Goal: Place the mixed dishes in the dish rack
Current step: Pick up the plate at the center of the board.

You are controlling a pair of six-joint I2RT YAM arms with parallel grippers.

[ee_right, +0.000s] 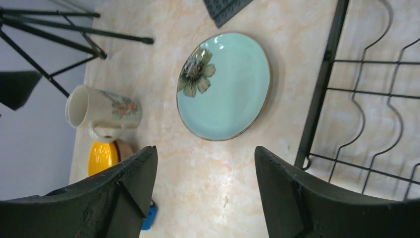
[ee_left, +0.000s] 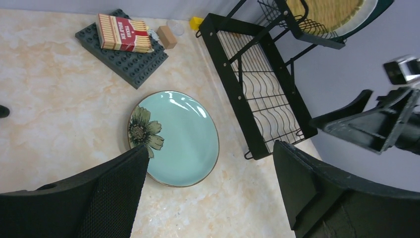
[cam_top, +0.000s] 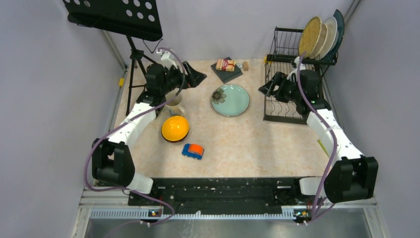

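1. Mint-green plate flat on table, 9 o'clock of dish rack; mug, bowl not yet racked.
2. Right fingers apart, empty; left fingers wide, empty.
3. Step: prob. fetching next dish. Nxt: reach plate, pinch rim.

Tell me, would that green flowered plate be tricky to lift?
Probably. The green plate lies flat on the table, leaving little edge to catch. Its shiny glaze looks slippery, and it seems stiff ceramic, likely to chip if dropped.
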